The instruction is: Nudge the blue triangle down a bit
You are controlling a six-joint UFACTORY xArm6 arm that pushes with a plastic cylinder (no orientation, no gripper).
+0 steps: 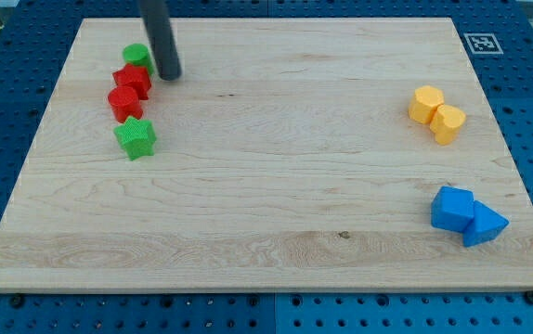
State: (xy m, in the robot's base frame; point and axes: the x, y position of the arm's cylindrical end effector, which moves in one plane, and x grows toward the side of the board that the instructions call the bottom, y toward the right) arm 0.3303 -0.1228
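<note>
The blue triangle [485,224] lies near the view's bottom right of the wooden board [266,186], touching a second blue block [452,208] on its left. My tip [168,74] is far away at the view's top left, just right of a red block [133,80] and a green round block [136,56].
Another red block [123,101] and a green star [136,137] sit below the tip's area on the left. Two yellow blocks [426,104] [448,122] touch each other at the right, above the blue pair. The board's right edge is close to the blue triangle.
</note>
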